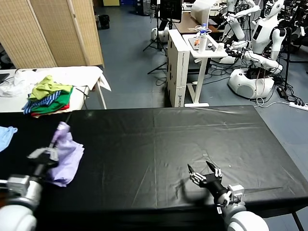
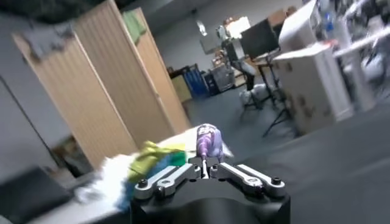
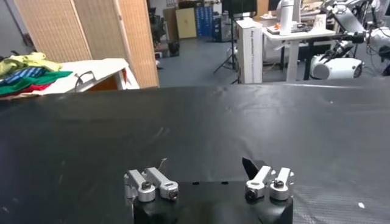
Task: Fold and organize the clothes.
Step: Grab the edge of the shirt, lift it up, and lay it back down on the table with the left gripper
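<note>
Pinching the lavender T-shirt [image 1: 66, 153], left fingers [image 2: 203, 163] seem closed; right fingers [image 3: 268, 176] spread open.

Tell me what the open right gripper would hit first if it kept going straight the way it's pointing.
Probably nothing soon: the right gripper, jaws open, points low across the bare black table cover. That stretch looks free to the far edge, though height above it is unclear.

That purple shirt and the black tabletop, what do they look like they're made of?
The T-shirt, pinched in the left gripper, looks like soft matte fabric, probably cotton: it hangs limp and creased. The table seems covered in thin black sheeting, perhaps plastic: faint sheen, fold lines.
</note>
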`<state>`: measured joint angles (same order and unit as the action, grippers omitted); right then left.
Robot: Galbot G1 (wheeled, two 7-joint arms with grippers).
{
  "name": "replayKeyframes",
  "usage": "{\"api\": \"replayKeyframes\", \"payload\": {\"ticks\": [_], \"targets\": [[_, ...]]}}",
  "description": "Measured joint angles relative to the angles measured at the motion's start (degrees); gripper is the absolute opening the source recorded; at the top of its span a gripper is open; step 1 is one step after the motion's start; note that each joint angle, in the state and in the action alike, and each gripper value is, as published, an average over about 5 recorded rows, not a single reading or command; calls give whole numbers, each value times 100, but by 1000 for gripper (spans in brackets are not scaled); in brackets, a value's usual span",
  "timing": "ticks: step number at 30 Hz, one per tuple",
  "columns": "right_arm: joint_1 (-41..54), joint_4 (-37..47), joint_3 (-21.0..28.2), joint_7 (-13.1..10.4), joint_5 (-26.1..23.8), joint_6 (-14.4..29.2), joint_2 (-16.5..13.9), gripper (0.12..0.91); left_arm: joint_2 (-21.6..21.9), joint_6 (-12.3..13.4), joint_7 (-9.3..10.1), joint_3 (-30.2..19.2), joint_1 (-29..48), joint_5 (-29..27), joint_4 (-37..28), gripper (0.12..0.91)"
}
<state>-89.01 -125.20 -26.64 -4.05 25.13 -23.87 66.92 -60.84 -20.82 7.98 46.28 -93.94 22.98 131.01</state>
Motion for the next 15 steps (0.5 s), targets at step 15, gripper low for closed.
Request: {"api": "replayKeyframes", "payload": {"ticks": [15], "targets": [[-9, -56, 91, -17, -63, -58, 7, 907, -2150, 117, 71, -2293, 831, -440, -915, 172]]}}
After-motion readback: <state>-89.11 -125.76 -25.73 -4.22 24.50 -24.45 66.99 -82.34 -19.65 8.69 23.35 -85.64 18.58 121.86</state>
